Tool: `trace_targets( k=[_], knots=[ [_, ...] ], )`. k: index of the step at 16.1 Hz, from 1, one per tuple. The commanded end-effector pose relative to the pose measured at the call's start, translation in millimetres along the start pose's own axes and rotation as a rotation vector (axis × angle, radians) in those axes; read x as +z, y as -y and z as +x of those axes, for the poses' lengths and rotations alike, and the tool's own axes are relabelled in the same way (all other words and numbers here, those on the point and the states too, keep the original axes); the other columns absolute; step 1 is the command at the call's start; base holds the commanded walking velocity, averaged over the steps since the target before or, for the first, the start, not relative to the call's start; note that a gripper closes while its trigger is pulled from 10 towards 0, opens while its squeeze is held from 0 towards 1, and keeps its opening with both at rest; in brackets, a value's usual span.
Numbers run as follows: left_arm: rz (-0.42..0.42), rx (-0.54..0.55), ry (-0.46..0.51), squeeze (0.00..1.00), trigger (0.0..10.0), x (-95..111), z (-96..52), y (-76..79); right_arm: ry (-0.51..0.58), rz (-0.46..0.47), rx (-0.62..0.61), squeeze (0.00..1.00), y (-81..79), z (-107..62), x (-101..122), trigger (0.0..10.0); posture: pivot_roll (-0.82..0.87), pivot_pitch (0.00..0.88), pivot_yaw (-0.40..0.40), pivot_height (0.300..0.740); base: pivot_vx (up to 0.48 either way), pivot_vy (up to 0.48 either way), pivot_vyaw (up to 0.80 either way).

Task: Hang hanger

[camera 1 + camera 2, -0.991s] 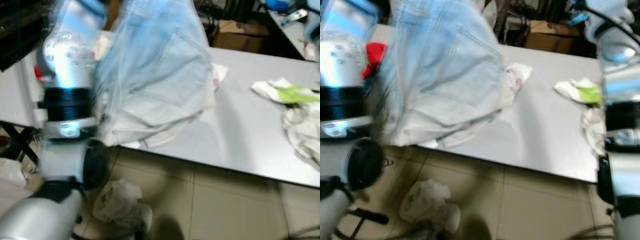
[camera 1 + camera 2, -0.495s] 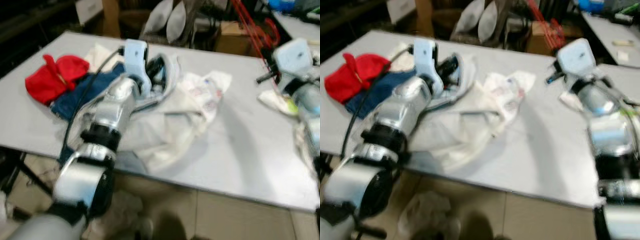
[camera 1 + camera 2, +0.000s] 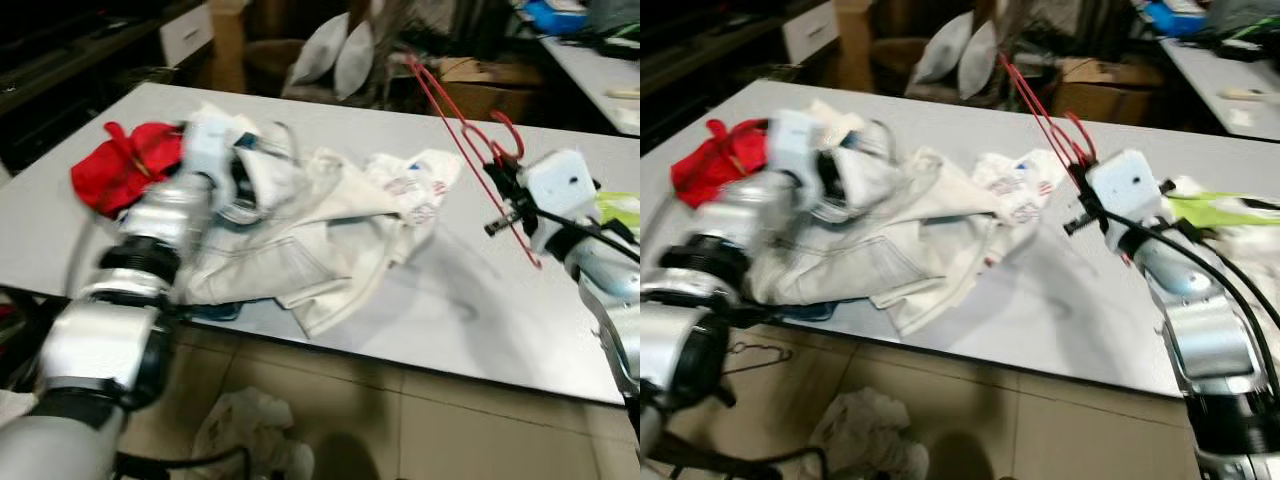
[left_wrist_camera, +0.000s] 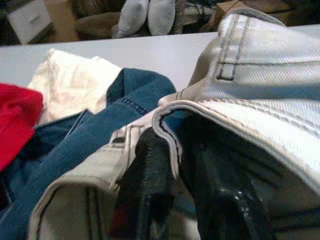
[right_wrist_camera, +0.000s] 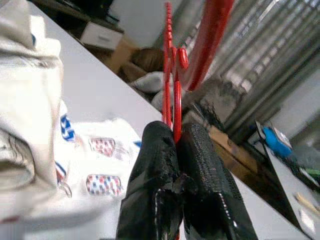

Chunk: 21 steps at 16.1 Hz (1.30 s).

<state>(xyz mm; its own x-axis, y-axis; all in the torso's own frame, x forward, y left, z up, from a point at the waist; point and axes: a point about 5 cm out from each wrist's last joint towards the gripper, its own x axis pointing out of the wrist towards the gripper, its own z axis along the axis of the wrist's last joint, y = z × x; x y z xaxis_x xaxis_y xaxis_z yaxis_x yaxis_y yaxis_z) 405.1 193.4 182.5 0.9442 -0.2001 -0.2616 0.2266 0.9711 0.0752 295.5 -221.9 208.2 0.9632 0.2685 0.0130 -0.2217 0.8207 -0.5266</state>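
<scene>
Pinching the red hanger [image 3: 470, 150] between pressed-together fingers above the counter [image 3: 420, 310], the right tool [image 5: 175, 145] has it lifted but unhung, while the left tool [image 4: 185, 200], fingers closed, grips the pale jeans [image 3: 290, 240] waistband.

A pale grey counter [image 3: 430, 300] carries a heap of clothes: a red garment [image 3: 125, 160] near its far left corner, dark blue denim [image 4: 120, 107] beside it, and pale cream jeans [image 3: 290, 250] spread across the middle, touching a white printed cloth [image 3: 415, 185]. A green-and-white cloth [image 3: 1220, 210] lies at the right edge.
</scene>
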Motion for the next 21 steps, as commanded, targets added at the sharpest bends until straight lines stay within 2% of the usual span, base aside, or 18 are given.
trace_targets(
  k=[1, 2, 3, 4, 5, 6, 7, 9, 10, 11, 12, 13, 14, 15, 16, 17, 19, 21],
  knots=[
    [-0.044, -0.017, 0.012, 1.00, 10.0, 5.3, -2.6, -7.6, 0.015, 0.024, -0.019, 0.00, 4.7, -2.8, 5.4, 10.0, -0.05, 0.000, 0.009, 0.740, 0.000, 0.000, 0.00],
    [-0.086, -0.060, 0.050, 1.00, 10.0, 10.6, -8.5, -18.4, 0.016, 0.048, -0.028, 0.00, 6.6, -6.0, 5.8, 10.0, -0.05, 0.000, 0.007, 0.740, 0.000, 0.000, 0.00],
    [-0.084, -0.070, 0.071, 1.00, 10.0, 11.4, -14.6, -29.7, 0.012, 0.075, -0.033, 0.00, 7.2, -8.4, 5.7, 10.0, -0.04, 0.000, 0.002, 0.740, 0.000, 0.000, 0.00],
    [-0.064, -0.050, 0.066, 0.21, 10.0, 9.5, -20.3, -41.2, 0.004, 0.088, -0.029, 0.00, 6.2, -10.8, 5.1, 10.0, -0.04, 0.000, -0.002, 0.740, 0.000, 0.000, 0.00],
    [-0.048, -0.021, 0.062, 0.00, 10.0, 7.5, -26.6, -52.9, -0.004, 0.115, -0.028, 0.00, 3.5, -13.6, 4.1, 10.0, -0.03, 0.000, -0.011, 0.740, 0.000, 0.000, 0.00],
    [-0.040, -0.005, 0.108, 0.00, 10.0, 12.3, -31.7, -60.6, -0.007, 0.141, -0.035, 0.00, 0.6, -16.7, 4.0, 10.0, -0.03, 0.000, -0.019, 0.740, 0.000, 0.000, 0.00],
    [-0.076, -0.041, 0.214, 0.00, 10.0, 27.1, -35.3, -60.2, -0.007, 0.179, -0.054, 0.00, -2.4, -20.2, 4.0, 10.0, -0.02, 0.000, -0.031, 0.740, 0.000, 0.000, 0.00],
    [-0.156, -0.205, 0.442, 0.00, 10.0, 66.8, -41.3, -40.2, -0.024, 0.244, -0.124, 0.00, -5.7, -23.1, 0.5, 10.0, -0.01, 0.000, -0.046, 0.740, 0.000, 0.000, 0.00],
    [-0.177, -0.237, 0.477, 0.00, 10.0, 73.7, -42.5, -35.3, -0.029, 0.258, -0.132, 0.00, -6.8, -22.9, -0.5, 10.0, -0.01, 0.000, -0.046, 0.740, 0.000, 0.000, 0.00],
    [-0.219, -0.297, 0.564, 0.00, 10.0, 94.0, -42.2, -18.5, -0.083, 0.263, -0.147, 0.00, -10.4, -21.2, -6.9, 10.0, -0.02, 0.000, -0.044, 0.740, 0.000, 0.000, 0.00],
    [-0.202, -0.290, 0.565, 0.00, 10.0, 96.9, -40.4, -15.0, -0.097, 0.263, -0.147, 0.00, -11.0, -20.9, -8.3, 10.0, -0.02, 0.000, -0.044, 0.740, 0.000, 0.000, 0.00],
    [-0.123, -0.233, 0.528, 0.00, 10.0, 97.5, -35.6, -12.5, -0.135, 0.259, -0.146, 0.00, -10.6, -21.8, -12.0, 10.0, -0.03, 0.000, -0.033, 0.740, 0.000, 0.000, 0.00],
    [0.014, -0.107, 0.478, 0.00, 10.0, 96.5, -33.0, -17.5, -0.173, 0.249, -0.160, 0.00, -5.3, -24.9, -15.7, 10.0, -0.03, 0.000, -0.033, 0.740, 0.000, 0.000, 0.00],
    [0.036, -0.086, 0.476, 0.00, 10.0, 96.8, -33.2, -18.7, -0.178, 0.249, -0.163, 0.00, -4.2, -25.4, -16.1, 10.0, -0.03, 0.000, -0.033, 0.740, 0.000, 0.000, 0.00],
    [-0.004, -0.033, 0.526, 0.00, 10.0, 105.6, -38.8, -27.5, -0.199, 0.236, -0.173, 0.00, 0.8, -28.1, -18.9, 10.0, -0.04, 0.000, -0.024, 0.740, 0.000, 0.000, 0.00],
    [-0.110, -0.069, 0.599, 0.00, 10.0, 121.3, -48.2, -33.3, -0.238, 0.249, -0.195, 0.00, 8.7, -32.0, -24.7, 10.0, -0.04, 0.000, -0.026, 0.740, 0.000, 0.000, 0.00],
    [-0.137, -0.330, 0.634, 0.00, 10.0, 132.3, -53.0, -4.5, -0.306, 0.284, -0.224, 0.00, 19.1, -35.5, -35.2, 10.0, -0.04, 0.000, -0.028, 0.740, 0.000, 0.000, 0.00],
    [-0.185, -0.455, 0.654, 0.00, 10.0, 134.6, -52.6, 19.7, -0.326, 0.255, -0.241, 0.00, 26.5, -35.9, -38.5, 10.0, -0.04, 0.000, -0.037, 0.740, 0.000, 0.000, 0.00]
  ],
)
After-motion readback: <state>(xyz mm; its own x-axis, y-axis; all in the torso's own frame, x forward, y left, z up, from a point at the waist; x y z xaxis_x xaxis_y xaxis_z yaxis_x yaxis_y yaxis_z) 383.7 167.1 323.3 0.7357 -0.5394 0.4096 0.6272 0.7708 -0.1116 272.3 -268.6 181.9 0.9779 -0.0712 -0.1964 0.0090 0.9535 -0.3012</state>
